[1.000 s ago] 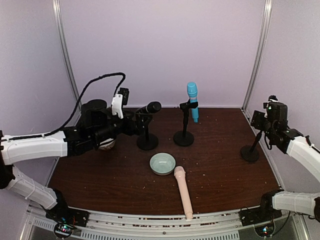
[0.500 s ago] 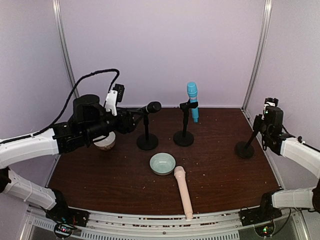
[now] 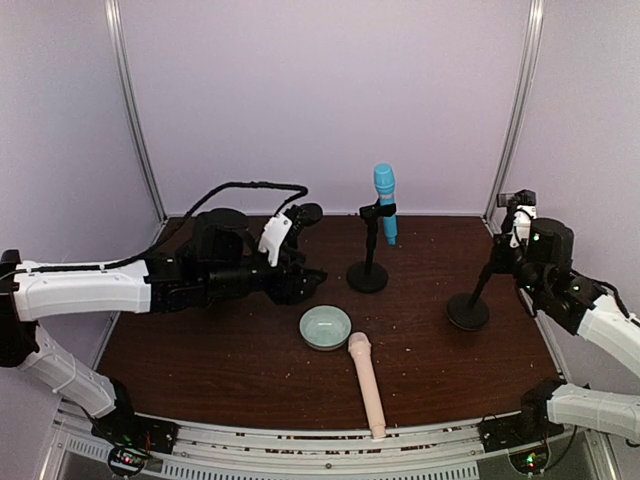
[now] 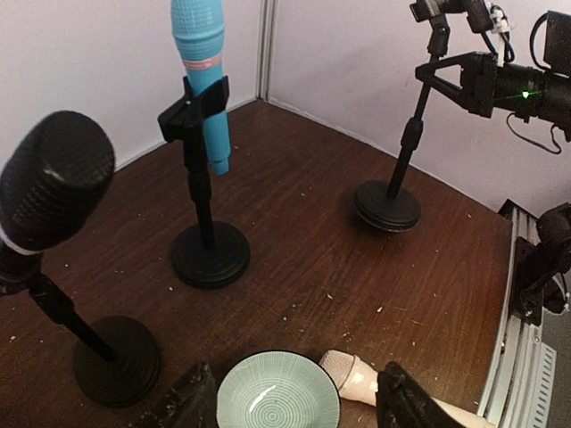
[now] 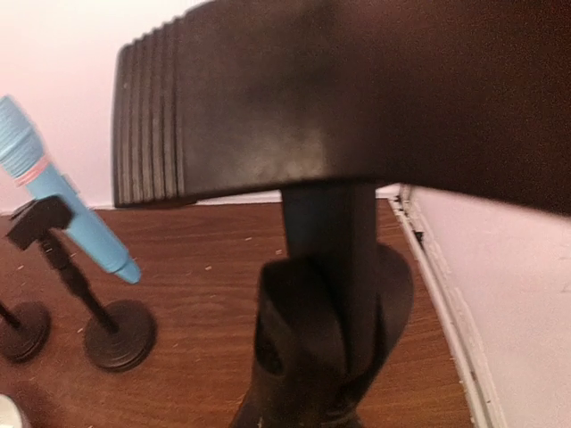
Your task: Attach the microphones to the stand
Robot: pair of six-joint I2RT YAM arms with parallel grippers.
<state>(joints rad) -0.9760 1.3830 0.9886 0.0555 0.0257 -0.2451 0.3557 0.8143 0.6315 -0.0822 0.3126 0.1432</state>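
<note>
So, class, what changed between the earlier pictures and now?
The right end effector closed on the empty stand and pulled it left, toward the middle. The left arm swung right, lower. Blue mic, black mic, pink mic and bowl stayed put.

Table (image 3: pixel 200 370), passable: near-left corner; strip between centre stand (image 3: pixel 367 277) and right-hand stand (image 3: pixel 467 312). Obstacles: bowl (image 3: pixel 325 327) at centre, with pink microphone (image 3: pixel 367 388) lying just beside it toward the near edge; blue microphone (image 3: pixel 385 200) upright behind; left arm (image 3: pixel 180 285) across the left rear, close by the black microphone (image 3: pixel 308 212).
</note>
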